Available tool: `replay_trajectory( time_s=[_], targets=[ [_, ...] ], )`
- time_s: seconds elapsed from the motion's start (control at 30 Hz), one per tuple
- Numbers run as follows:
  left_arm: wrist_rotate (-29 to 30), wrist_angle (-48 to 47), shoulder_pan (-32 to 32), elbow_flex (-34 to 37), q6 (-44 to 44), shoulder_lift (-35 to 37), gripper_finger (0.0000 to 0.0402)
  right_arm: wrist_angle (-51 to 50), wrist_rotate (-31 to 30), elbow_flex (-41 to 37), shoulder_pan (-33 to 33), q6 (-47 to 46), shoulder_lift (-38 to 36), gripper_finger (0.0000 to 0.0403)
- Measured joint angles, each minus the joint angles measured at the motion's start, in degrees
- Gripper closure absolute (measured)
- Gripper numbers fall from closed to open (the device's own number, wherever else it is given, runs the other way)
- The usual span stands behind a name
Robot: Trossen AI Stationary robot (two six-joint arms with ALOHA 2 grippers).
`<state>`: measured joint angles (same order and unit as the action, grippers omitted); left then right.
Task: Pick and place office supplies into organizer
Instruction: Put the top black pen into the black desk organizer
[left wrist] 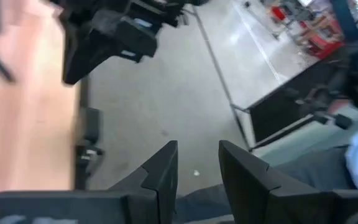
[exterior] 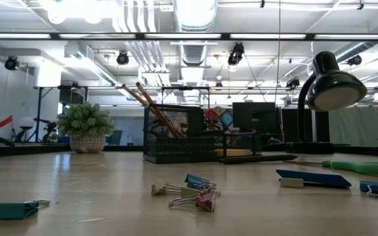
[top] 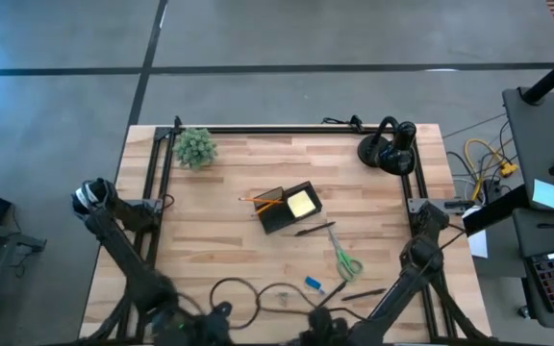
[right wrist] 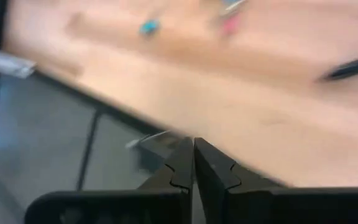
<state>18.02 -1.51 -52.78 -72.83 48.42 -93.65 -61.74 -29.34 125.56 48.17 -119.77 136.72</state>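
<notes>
The black organizer (top: 282, 207) stands mid-table on its base, with the yellow sticky-note pad (top: 301, 202) and orange pencils (top: 263, 199) in it. A black pen (top: 314, 229), green-handled scissors (top: 346, 261), a blue piece (top: 313, 284), another pen (top: 364, 294) and metal clips (top: 282, 298) lie flat on the wood nearer the front. My left gripper (left wrist: 197, 165) is open and empty at the near edge, facing the floor beyond the table. My right gripper (right wrist: 193, 155) is shut with nothing in it, over the near edge.
A potted plant (top: 196, 147) stands at the far left and a black desk lamp (top: 390, 146) at the far right. A black cable (top: 239, 291) loops near the front. Bare wood (top: 200, 231) lies left of the organizer.
</notes>
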Motion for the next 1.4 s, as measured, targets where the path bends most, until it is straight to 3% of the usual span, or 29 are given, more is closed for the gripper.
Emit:
replay_trajectory(
  time_s=[0.23, 0.4, 0.53, 0.67, 0.77, 0.83, 0.93, 1.07, 1.3, 1.4],
  targets=[
    [-11.75, -0.31, 11.3, 2.42, -4.79, 0.04, 0.03, -19.25, 1.42, -1.61, -0.01, 0.27, -4.88, 0.0394],
    [-16.46, -1.03, 21.36, 3.41, -8.44, 0.04, 0.03, -24.85, 4.42, -11.15, -1.51, 3.3, -12.42, 0.0394],
    [-17.16, -2.05, 25.75, 6.18, -10.15, 0.1, 0.03, -18.23, 5.6, -26.84, -3.77, 9.47, -20.68, 0.0394],
    [-16.23, -5.41, 26.01, 9.08, -8.82, 0.81, 0.03, 1.72, 11.04, -47.58, -7.68, 14.33, -31.96, 0.0394],
    [-15.24, -5.76, 26.23, 11.95, -3.98, 1.03, 0.03, 14.93, 10.95, -60.68, -11.22, 12.03, -39.29, 0.0394],
    [-12.67, -4.82, 26.63, 13.55, -1.47, 1.01, 0.03, 16.75, 9.16, -66.08, -13.42, 8.21, -43.25, 0.0394],
    [-10.14, -3.83, 27.45, 15.47, -0.73, 1.11, 0.03, 15.88, 7.96, -71.48, -16.88, 6.29, -47.58, 0.0394],
    [-10.05, -3.22, 28.66, 15.62, -1.06, 1.11, 0.03, 16.63, 7.67, -74.5, -22.45, 11.39, -51.2, 0.0394],
    [-10.01, -3.11, 32.63, 15.78, -1.59, 1.11, 0.03, 30.32, 11.36, -79.77, -32.98, 23.87, -51.12, 0.0394],
    [-10.69, -3.23, 34.1, 15.84, -3.6, 1.11, 0.03, 31.4, 11.78, -81.14, -35.19, 24.74, -50.29, 0.0394]
  ],
)
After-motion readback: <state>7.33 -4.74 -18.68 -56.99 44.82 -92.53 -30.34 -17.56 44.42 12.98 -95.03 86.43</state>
